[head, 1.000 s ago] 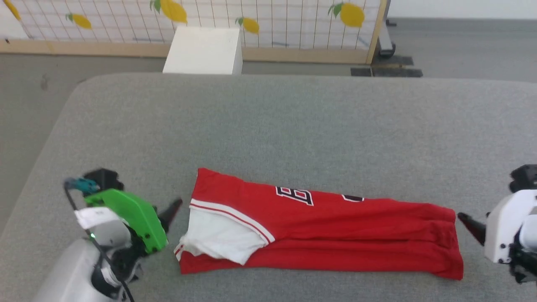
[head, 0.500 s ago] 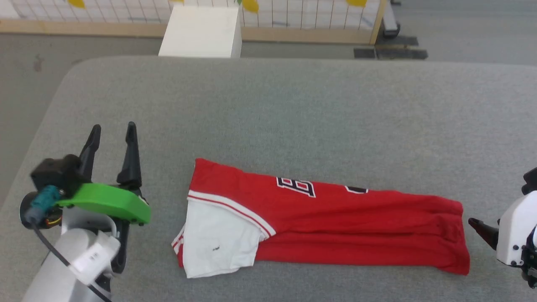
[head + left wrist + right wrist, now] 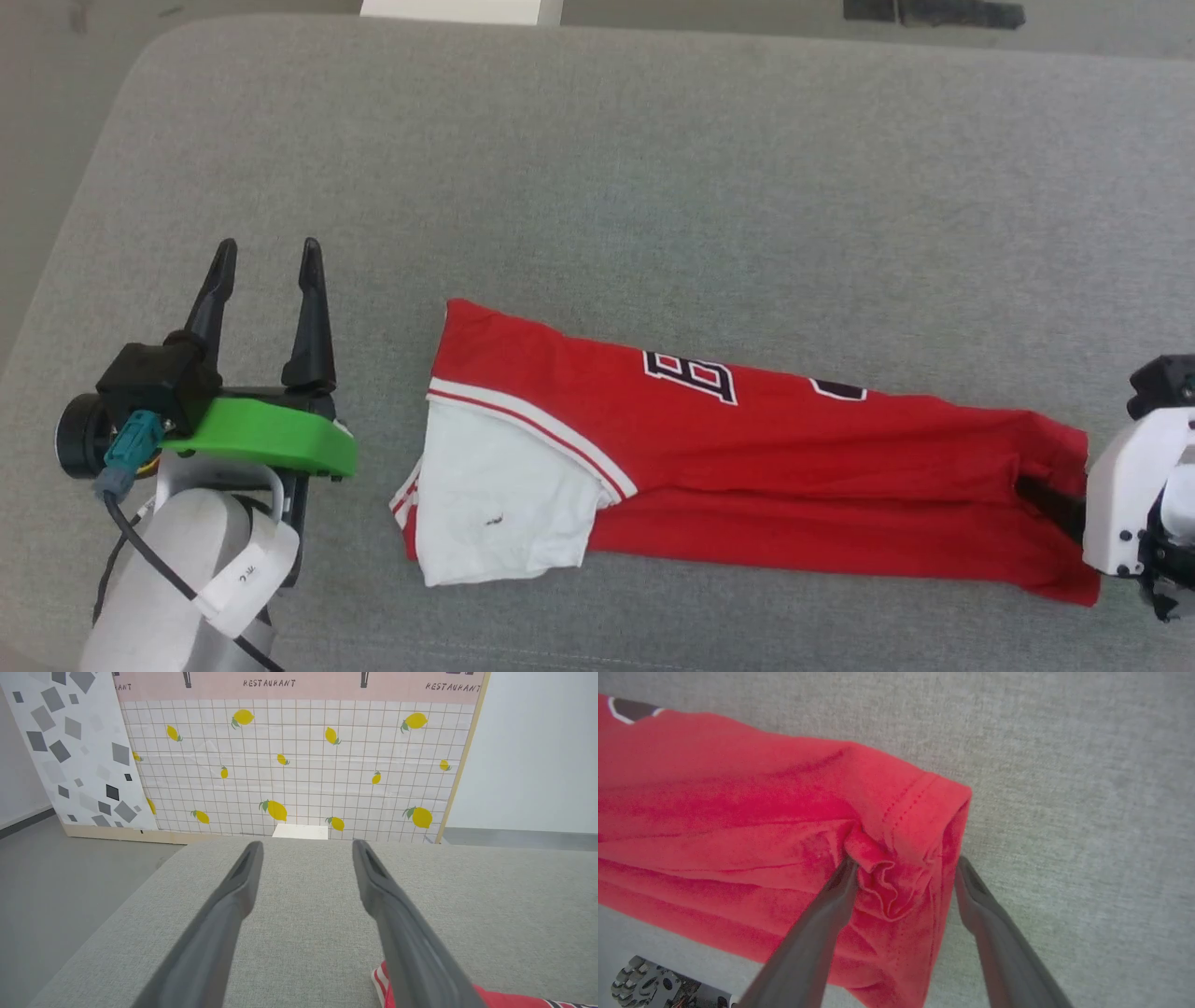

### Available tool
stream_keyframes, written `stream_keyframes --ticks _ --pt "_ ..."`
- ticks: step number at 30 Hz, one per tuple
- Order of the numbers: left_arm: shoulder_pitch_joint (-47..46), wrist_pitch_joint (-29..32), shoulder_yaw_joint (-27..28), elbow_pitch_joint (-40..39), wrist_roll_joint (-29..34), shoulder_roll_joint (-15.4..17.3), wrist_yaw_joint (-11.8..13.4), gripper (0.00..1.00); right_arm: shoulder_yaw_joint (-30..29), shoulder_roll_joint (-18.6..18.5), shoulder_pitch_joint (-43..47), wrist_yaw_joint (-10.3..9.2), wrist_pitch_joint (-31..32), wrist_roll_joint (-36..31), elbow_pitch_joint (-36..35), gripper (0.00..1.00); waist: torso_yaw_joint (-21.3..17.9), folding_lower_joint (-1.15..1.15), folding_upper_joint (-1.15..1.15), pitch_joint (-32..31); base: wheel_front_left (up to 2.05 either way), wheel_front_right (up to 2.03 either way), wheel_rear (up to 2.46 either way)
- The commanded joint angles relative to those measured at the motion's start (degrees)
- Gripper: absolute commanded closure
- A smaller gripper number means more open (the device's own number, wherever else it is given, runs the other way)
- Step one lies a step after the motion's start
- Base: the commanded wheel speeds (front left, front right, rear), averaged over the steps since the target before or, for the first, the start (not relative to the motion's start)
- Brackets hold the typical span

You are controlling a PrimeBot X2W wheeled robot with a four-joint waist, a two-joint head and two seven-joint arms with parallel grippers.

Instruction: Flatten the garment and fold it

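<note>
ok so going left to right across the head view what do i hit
left hand → white sleeve → black lettering → right hand, at the far end of the shirt

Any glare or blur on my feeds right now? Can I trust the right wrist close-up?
Head view: even, soft light, slightly grainy, no glare on the garment. Right wrist view: trustworthy, its hem stitching is crisp, though the right end effector blurs toward the bottom edge. Left wrist view: backdrop lettering sharp, left end effector soft up close.
</note>
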Motion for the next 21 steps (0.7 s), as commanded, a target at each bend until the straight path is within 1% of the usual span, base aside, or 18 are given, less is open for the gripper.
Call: stream_keyframes --ticks 1,7,12,13,14,15,21 --pt "-0.19 -0.25 0.59 0.07 1.09 -0.44 -0.49 0.00 1.97 0.83 -0.75 -0.06 -0.12 1.05 0.56 0.00 0.47 0.00 0.00 0.81 0.00 0.00 0.00" --pt "1.07 -0.26 2.28 0.31 2.65 -1.84 -1.35 0.00 7.40 0.72 -2.45 -0.06 0.35 2.97 1.08 0.00 0.19 0.00 0.00 0.73 0.00 0.00 0.00" --pt "1.54 -0.26 2.80 1.08 3.52 -2.73 -2.15 0.00 9.06 -0.21 -3.07 -0.06 2.00 3.72 3.09 0.00 0.33 0.00 0.00 0.42 0.00 0.00 0.00" --pt "1.54 -0.26 2.86 1.30 3.71 -2.87 -2.30 0.00 9.07 -0.44 -3.13 -0.06 2.66 3.71 3.66 0.75 0.36 0.00 0.00 0.35 0.00 0.00 0.00" --pt "1.56 -0.26 3.02 1.44 3.73 -3.07 -2.39 0.00 9.12 -0.59 -3.16 -0.06 3.15 3.70 3.96 0.94 0.34 0.00 0.00 0.27 0.00 0.00 0.00" --pt "1.66 -0.26 3.15 1.71 3.80 -3.19 -2.51 0.00 8.75 -0.65 -3.21 -0.06 3.50 3.73 4.41 1.00 0.30 0.00 0.00 0.18 0.00 0.00 0.00" --pt "1.97 -0.27 3.71 2.61 4.04 -3.68 -3.23 0.00 5.14 -1.75 -4.05 -0.06 3.00 1.77 6.73 1.00 0.11 0.00 0.00 -0.15 0.00 0.00 0.00"
